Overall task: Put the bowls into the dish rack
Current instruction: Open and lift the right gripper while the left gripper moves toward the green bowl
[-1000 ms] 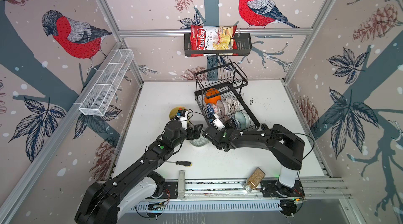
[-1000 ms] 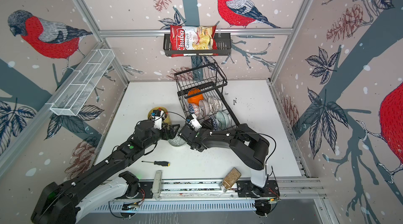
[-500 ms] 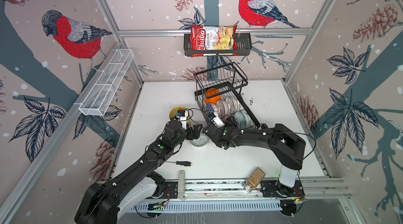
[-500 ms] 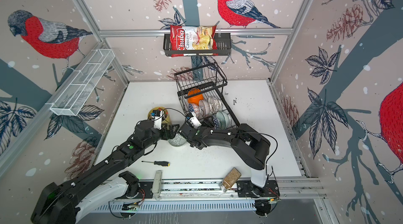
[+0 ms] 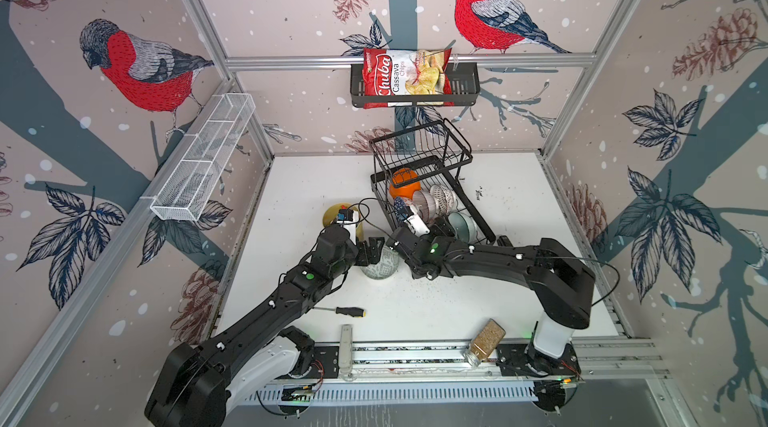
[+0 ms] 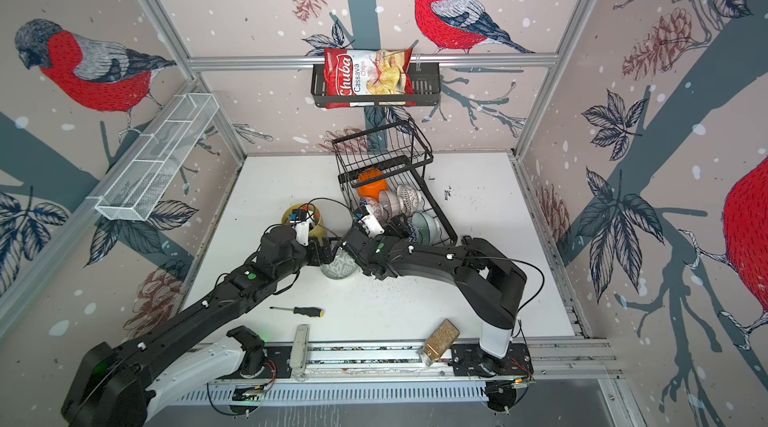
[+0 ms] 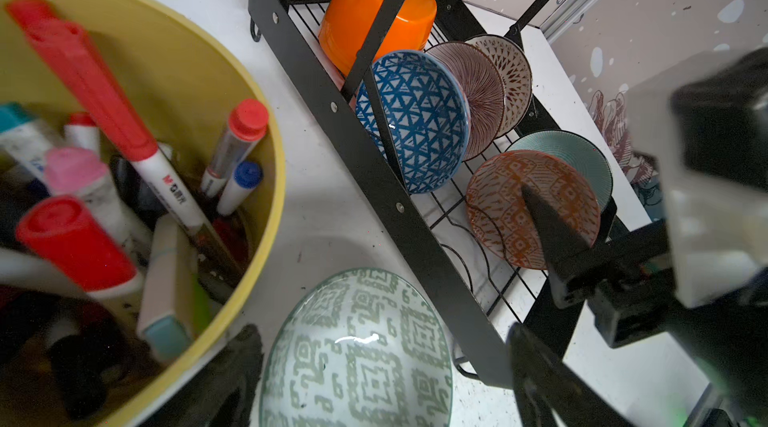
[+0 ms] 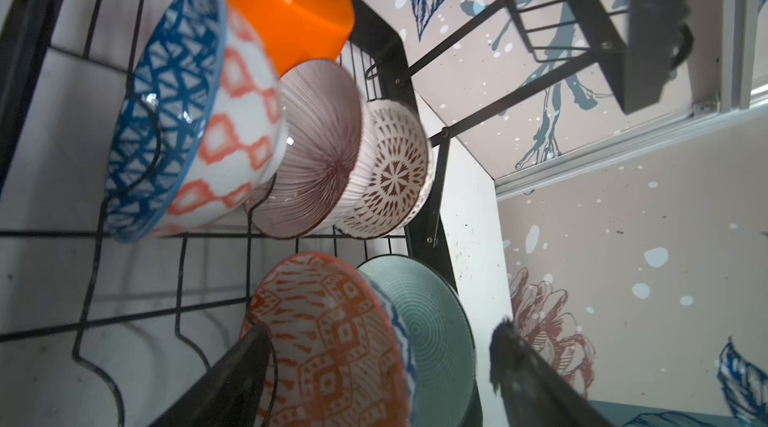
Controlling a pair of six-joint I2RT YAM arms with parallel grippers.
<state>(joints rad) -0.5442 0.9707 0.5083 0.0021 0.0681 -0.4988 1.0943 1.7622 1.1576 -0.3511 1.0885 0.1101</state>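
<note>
1. Dish rack [image 7: 365,154] sits mid-rear on the worktop [image 5: 519,204]. Six bowls are in its lower tray, all on edge or tipped.
2. Row A, packed close: orange plastic bowl [image 7: 374,9] at the far end under the upper basket, then blue-triangle bowl [image 7: 415,121], pink-striped bowl [image 7: 482,92] and white lattice bowl [image 7: 507,67].
3. Row B: orange-red patterned bowl [image 8: 328,337] stands with the pale teal bowl [image 8: 436,329] right behind it, apparently touching.
4. Right gripper [image 8: 382,327] is at row B with its fingers spread wide, straddling that pair. One finger crosses the patterned bowl's face. The other stands clear of the teal bowl with a visible gap, so nothing is clamped.
5. Green-patterned bowl [image 7: 357,354] stands upright on the worktop, just outside the rack's side rail. It is not loaded yet.
6. Left gripper [image 7: 382,331] hovers at that bowl with fingers wide open, one on each side. One finger is just beside the rim and the other is apart from it, so there is no grip.
7. Yellow cup of markers [image 7: 187,71] is just beside the green-patterned bowl, on the side away from the rack.
8. Screwdriver [image 5: 345,311] lies on the worktop near the front, well apart from the bowls.
</note>
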